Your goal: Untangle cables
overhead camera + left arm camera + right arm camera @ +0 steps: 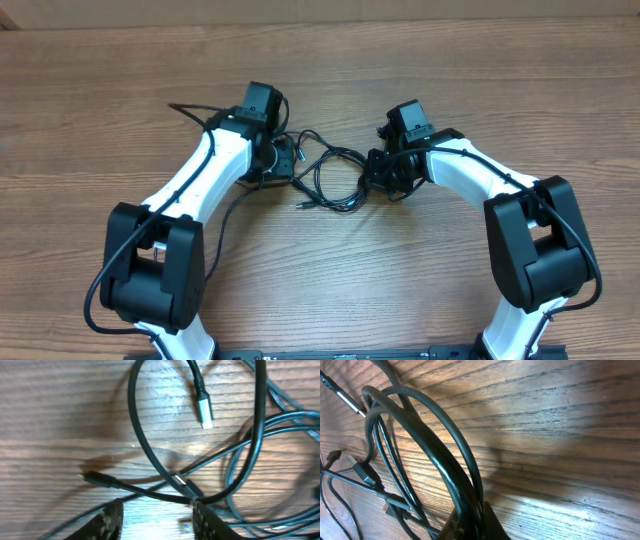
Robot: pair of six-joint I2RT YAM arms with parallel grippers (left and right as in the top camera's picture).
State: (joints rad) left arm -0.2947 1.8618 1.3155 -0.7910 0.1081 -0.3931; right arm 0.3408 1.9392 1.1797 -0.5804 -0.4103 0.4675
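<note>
**Cables** (330, 178): several thin black cords in loose, overlapping loops. They lay flat on the wooden bench (100, 80) about its middle, between the two pincers. One free end with a small plug (302, 205) pointed sideways, toward the left pincer's side.

**Left pincer** (285, 160): it sat low over the bench at the left side of the tangle.
- In its wrist view the left pincer (157, 521) had its fingers (111, 520) standing apart, with bare wood showing between them and nothing clamped.
- A thin cord ending in a dark plug (94, 478) ran across just ahead of the fingertips and met the tip of the right-hand finger.
- Beyond it a silvery plug (204, 412) lay on the wood inside a curve of thicker cable (142, 445).

**Right pincer** (385, 178): it sat low at the right side of the tangle.
- In its wrist view the right pincer (472, 522) was closed tight on the cables.
- Several glossy strands (420, 435) ran together into its tips and arched away over the bench.
- A slim metal jack tip (347, 400) showed toward the upper left of that view.
- Thinner cords crossed at the lower left.
</note>
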